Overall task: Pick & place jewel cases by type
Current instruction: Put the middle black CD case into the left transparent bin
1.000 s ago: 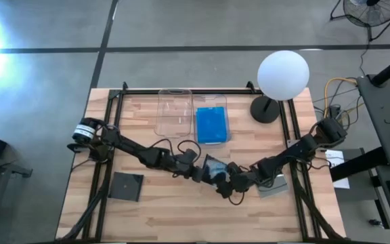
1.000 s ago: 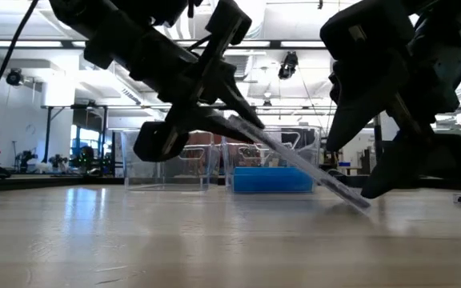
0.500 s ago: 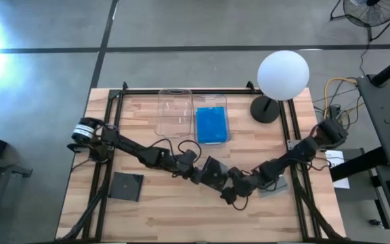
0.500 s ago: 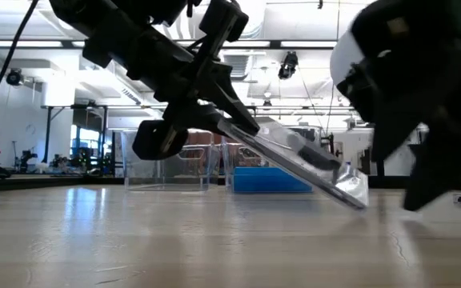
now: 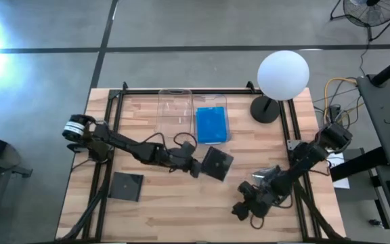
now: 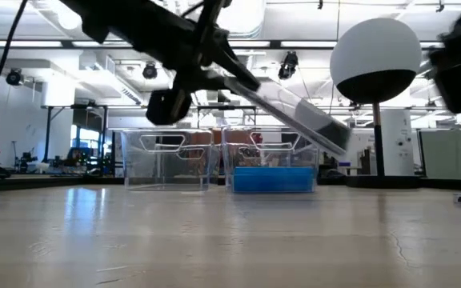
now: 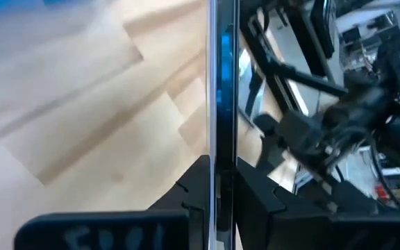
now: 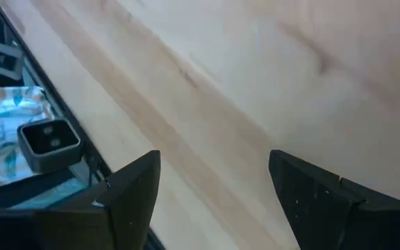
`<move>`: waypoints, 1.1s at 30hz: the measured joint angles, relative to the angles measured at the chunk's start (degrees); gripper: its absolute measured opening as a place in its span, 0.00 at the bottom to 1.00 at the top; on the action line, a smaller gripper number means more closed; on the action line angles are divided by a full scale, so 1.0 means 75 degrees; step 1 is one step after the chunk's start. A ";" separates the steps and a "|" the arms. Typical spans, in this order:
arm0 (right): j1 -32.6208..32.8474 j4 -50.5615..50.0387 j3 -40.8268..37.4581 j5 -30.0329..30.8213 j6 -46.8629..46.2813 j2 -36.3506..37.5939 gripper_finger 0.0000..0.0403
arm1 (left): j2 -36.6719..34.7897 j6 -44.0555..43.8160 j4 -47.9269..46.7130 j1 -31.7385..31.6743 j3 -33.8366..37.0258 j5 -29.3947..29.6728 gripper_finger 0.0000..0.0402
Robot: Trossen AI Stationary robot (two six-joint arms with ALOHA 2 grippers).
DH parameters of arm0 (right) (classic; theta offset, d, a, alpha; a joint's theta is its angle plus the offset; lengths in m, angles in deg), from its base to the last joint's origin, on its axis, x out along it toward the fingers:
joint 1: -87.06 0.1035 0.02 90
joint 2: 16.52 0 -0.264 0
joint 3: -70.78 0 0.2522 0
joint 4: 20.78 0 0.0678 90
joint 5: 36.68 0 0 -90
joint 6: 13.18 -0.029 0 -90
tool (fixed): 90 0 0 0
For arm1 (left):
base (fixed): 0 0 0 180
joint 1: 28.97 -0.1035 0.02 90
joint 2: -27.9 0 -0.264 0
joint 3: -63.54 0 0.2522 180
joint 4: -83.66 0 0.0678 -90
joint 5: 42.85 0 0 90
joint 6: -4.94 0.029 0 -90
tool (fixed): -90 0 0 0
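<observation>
While the right gripper sat spread and empty near the table's front edge, the left gripper pinched a dark jewel case aloft mid-table; it looked best carried level to the empty clear bin at the back edge, beside the bin holding blue cases.

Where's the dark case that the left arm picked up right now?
In the high view the dark case is near the table's middle, clamped in the left gripper, just in front of the bin holding blue cases. The low view shows it lifted and tilted.
</observation>
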 joint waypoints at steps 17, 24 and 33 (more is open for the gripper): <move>0.0301 -0.0180 -0.0020 0.0407 -0.0658 0.0003 0.65 | -0.3314 -0.0145 -0.3354 -0.1023 0.0009 0.1582 0.06; 0.0298 -0.0173 -0.0020 0.0393 -0.0693 0.0003 0.65 | -0.4798 -0.0218 -0.5404 -0.2340 0.0009 0.1383 0.06; 0.0253 -0.0169 -0.0020 0.0372 -0.0716 0.0003 0.65 | -0.5437 0.0217 -0.6262 -0.4418 0.0488 -0.0890 0.06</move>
